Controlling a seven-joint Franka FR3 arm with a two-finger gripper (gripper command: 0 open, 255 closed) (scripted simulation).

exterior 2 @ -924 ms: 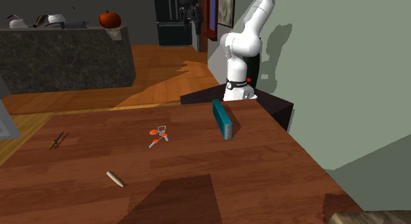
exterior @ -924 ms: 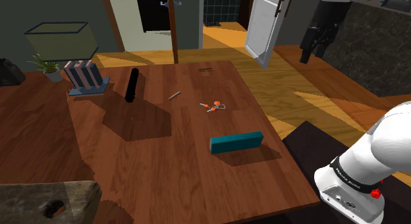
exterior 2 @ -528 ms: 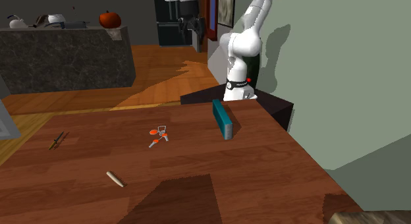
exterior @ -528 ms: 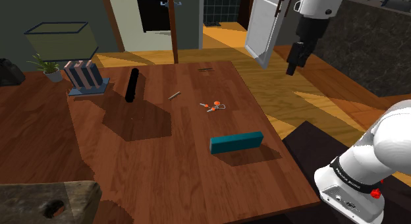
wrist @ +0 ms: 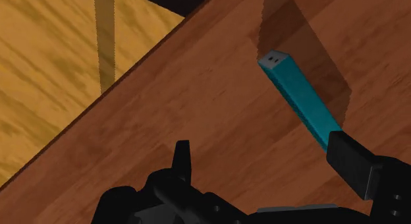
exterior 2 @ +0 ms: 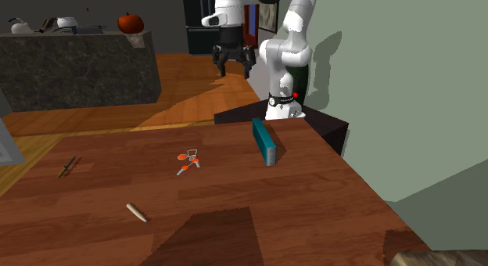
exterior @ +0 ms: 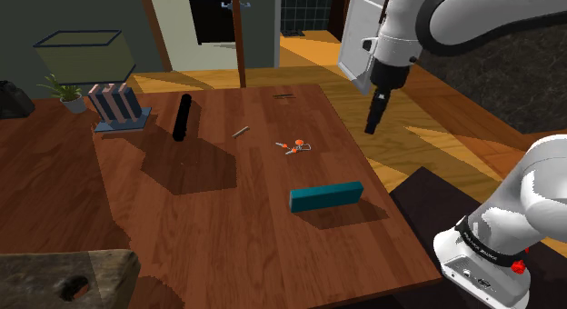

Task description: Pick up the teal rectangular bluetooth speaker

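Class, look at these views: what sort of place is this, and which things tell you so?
Probably a home's kitchen-dining area: a wooden table, and a stone-look counter carrying a pumpkin.

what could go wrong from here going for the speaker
1. The end effector hangs open near the table edge, not over the speaker; a straight descent would likely miss it.
2. The speaker looks thin and stands on a long narrow side, so a finger landing off-centre might tip or shove it.
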